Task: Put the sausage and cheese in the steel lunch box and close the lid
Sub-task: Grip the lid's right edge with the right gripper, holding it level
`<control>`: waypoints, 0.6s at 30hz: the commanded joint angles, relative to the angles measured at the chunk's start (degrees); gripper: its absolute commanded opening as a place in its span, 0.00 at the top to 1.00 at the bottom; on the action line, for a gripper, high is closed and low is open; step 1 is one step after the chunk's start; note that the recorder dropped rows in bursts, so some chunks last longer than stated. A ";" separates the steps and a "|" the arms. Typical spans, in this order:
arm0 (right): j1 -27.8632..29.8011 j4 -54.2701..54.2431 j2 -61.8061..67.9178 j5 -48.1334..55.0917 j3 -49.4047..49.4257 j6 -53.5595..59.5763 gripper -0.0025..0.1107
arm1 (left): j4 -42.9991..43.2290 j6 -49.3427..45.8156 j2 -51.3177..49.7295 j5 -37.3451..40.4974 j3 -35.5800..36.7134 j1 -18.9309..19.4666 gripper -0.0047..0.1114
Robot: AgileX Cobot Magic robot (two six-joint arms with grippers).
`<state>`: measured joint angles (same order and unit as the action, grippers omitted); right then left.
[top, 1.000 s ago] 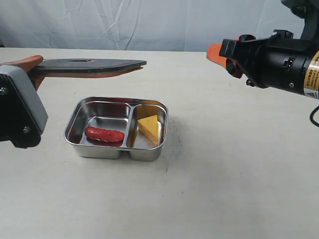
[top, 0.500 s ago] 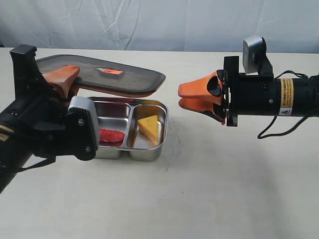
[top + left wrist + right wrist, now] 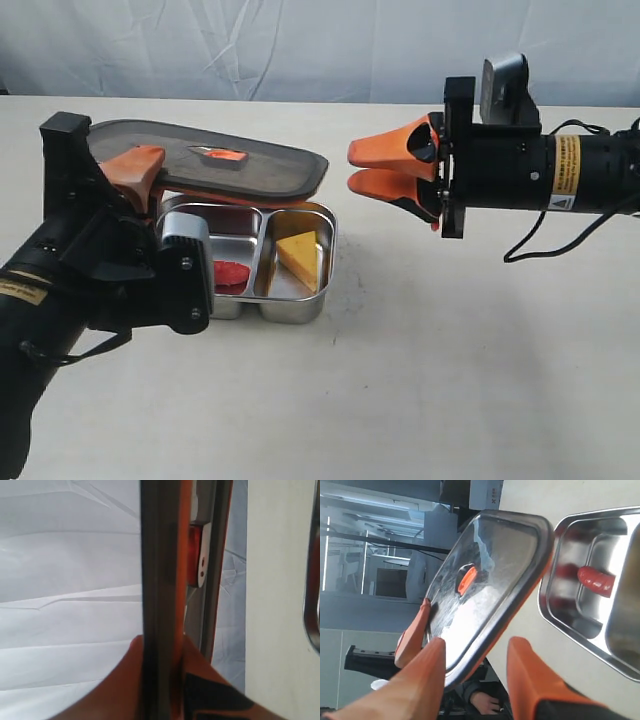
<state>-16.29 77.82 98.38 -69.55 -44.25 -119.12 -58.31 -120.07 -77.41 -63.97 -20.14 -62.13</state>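
L hand pinches lid edge over box.

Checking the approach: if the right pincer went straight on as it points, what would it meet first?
Probably the free edge of the lid, seen ahead of the right pincer in its wrist view; depth unclear.

Table: pale beige matte top, fills most of exterior view, few faint scuffs. Sheet: whitish-blue cloth hung behind table's far edge, creased, folds running diagonally (same cloth fills much of left wrist view). Right wrist view, beyond table: dim grey room, light strips overhead, dark rectangular panel, white box with small printed label. Room blurred, finer detail cannot be told.
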 commanded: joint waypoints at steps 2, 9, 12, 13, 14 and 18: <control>-3.32 -2.40 0.21 -0.42 -0.51 -1.83 0.63 | 0.11 -1.88 -0.20 -2.13 0.11 -0.38 0.96; -4.37 -3.25 0.21 0.10 -0.51 -1.83 0.63 | 1.43 -1.88 -0.20 -3.39 -0.02 -0.38 0.96; -4.37 -3.02 0.21 0.39 -0.51 -1.83 0.63 | 2.52 -1.88 -0.20 -4.66 -0.02 -0.38 0.96; -4.37 -3.13 0.21 0.39 -0.51 -1.83 0.63 | 2.84 -1.88 -0.20 -4.79 -0.02 -0.38 0.96; -4.37 -3.53 0.21 0.39 -0.51 -1.83 0.63 | 2.89 -1.88 -0.20 -5.05 -0.02 -0.38 0.96; -4.37 -3.95 0.21 0.64 -0.51 -1.83 0.63 | 3.04 -1.88 -0.20 -5.05 -0.02 -0.38 0.96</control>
<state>-20.54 74.51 98.38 -69.28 -44.53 -119.12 -56.34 -120.07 -77.41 -67.51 -20.14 -62.17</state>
